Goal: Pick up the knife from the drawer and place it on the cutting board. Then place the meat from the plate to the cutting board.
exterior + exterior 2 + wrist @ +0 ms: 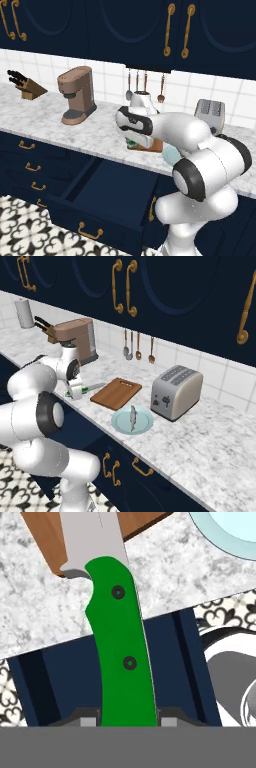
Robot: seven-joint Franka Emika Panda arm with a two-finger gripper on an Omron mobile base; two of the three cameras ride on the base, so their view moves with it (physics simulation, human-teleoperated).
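Green-handled knife (122, 657) pinched in gripper (125, 719); drawer (112, 192) looks empty, meat (133, 418) on plate (120, 423).

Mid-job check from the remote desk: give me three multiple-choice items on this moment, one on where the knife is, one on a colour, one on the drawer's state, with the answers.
1. Where is the knife?
A. Held in the gripper, blade reaching toward the cutting board
B. Lying flat in the drawer
C. Stuck in the wooden block

2. What colour is the knife's handle?
A. Black
B. Bright green
C. Brass

3. What state is the wide drawer in?
A. Shut flush
B. Pulled out open
C. Taken off its rails

Answers:
1 A, the hand view shows the handle between the finger tips, the blade over the board's edge.
2 B, the handle is green with two dark rivets.
3 B, the left base view shows it pulled out below the counter.
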